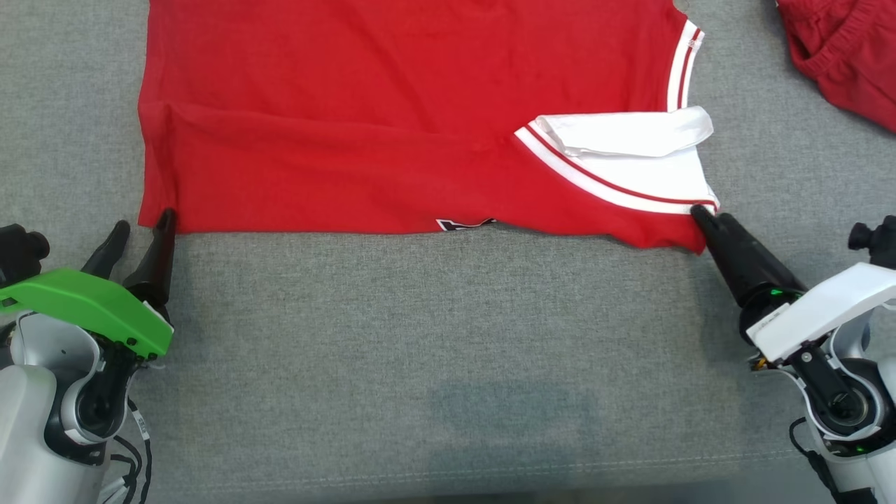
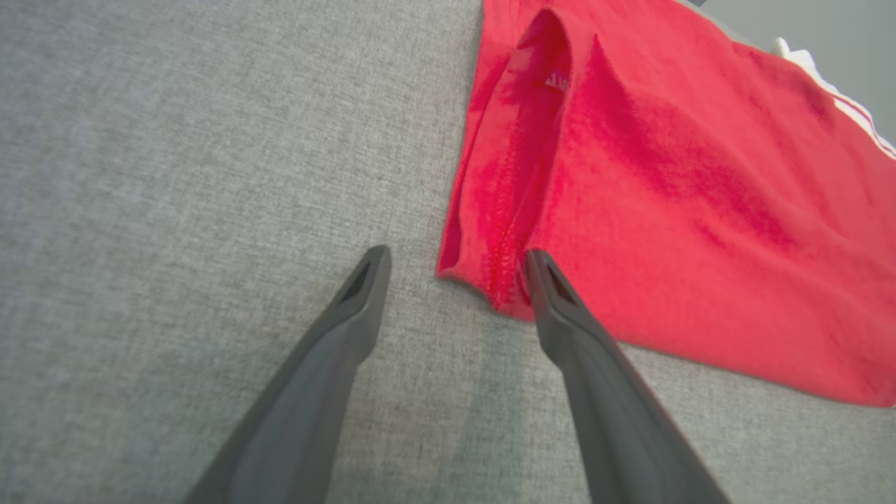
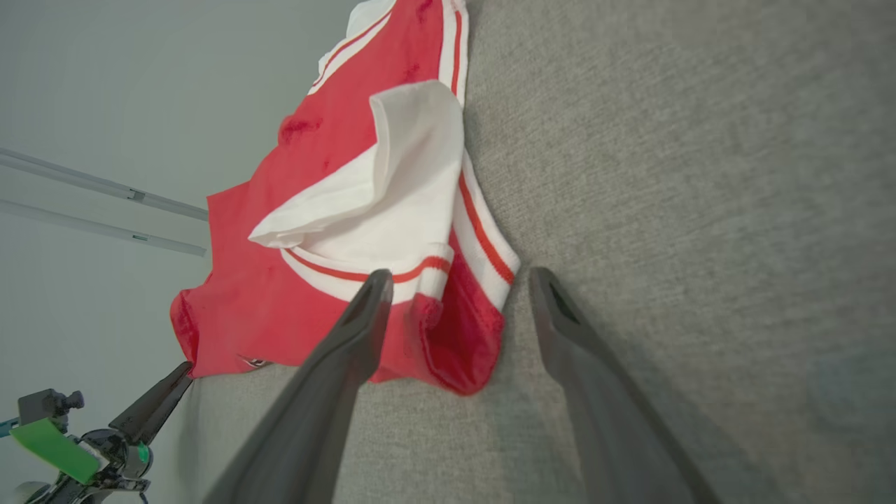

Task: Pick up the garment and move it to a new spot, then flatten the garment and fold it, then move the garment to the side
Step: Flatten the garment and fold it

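Observation:
The garment (image 1: 392, 105) is a red shirt with a white, red-striped sleeve (image 1: 630, 168), lying folded flat on the grey cloth surface (image 1: 434, 336). My left gripper (image 1: 145, 225) stands open at the shirt's near left corner. In the left wrist view that corner of the garment (image 2: 700, 210) lies loose between the spread fingers of the left gripper (image 2: 456, 257). My right gripper (image 1: 702, 213) is at the near right corner by the sleeve. In the right wrist view it (image 3: 460, 276) is open, with the garment's (image 3: 245, 308) red corner lying slack between its fingers.
A second red piece of clothing (image 1: 847, 56) lies bunched at the far right corner. Bare grey cloth stretches from the shirt's near edge to the front seam (image 1: 490, 476). My left gripper's green cover (image 3: 52, 444) shows low in the right wrist view.

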`<state>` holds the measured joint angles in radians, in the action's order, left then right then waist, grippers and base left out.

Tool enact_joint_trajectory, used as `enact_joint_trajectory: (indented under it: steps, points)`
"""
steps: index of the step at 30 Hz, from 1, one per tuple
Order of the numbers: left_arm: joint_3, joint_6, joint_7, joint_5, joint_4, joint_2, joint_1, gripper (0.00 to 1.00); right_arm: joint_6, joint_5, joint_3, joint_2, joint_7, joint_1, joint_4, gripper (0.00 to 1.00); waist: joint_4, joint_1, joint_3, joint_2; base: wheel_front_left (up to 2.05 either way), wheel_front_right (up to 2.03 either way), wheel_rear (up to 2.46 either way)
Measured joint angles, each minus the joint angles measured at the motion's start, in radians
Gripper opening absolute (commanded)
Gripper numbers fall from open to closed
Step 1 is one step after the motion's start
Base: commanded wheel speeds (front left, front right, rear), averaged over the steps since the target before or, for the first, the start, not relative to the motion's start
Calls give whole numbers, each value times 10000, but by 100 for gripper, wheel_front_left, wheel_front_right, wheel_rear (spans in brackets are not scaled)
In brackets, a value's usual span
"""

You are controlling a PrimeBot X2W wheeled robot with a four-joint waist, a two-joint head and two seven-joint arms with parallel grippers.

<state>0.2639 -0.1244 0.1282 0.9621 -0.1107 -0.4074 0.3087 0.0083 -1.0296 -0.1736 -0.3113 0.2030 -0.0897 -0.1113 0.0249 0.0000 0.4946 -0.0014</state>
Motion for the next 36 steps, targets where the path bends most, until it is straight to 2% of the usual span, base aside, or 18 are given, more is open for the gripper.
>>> enact_joint_trajectory:
  steps: [4, 20, 21, 22, 23, 24, 28, 32, 36]
  points:
    - [-2, 0, 79, 0, -33, 10, 68, 100, 36, 2, -362, 77, 69, -7, 69, 100, -12, 0, 39, 0, 0, 0, 0]
    - [355, 0, 976, 21, -282, -86, 832, 100, 81, 190, -546, 140, 105, -389, 334, 100, 111, 0, 174, 0, 0, 0, 0]
    - [376, 0, 1055, 27, -291, -92, 871, 49, 92, 188, -556, 138, 109, -416, 351, 77, 111, 0, 178, 0, 0, 0, 0]
    - [401, 0, 1116, 33, -299, -94, 904, 18, 94, 188, -566, 136, 146, -448, 370, 45, 110, 0, 180, 0, 0, 0, 0]
    - [430, 0, 1151, 63, -295, -92, 935, 0, 127, 188, -568, 134, 184, -472, 389, 22, 107, 0, 180, 0, 0, 0, 0]
    - [504, 19, 1214, 125, -295, -92, 963, 0, 148, 186, -569, 138, 190, -486, 416, 0, 103, 0, 179, 0, 0, 0, 0]
    - [589, 192, 1358, 244, -345, -65, 1005, 0, 372, -10, -652, 113, 462, -694, 667, 0, 59, 0, 76, 0, 0, 0, 0]
    - [591, 470, 1810, 890, -355, -13, 968, 0, 617, -593, -525, 10, 704, -697, 742, 0, 51, 0, -147, 0, 0, 0, 0]
    - [593, 696, 2178, 1281, -182, -36, 723, 0, 646, -1444, -153, -146, 1089, -646, 796, 0, 90, 0, -450, 0, 0, 0, 0]
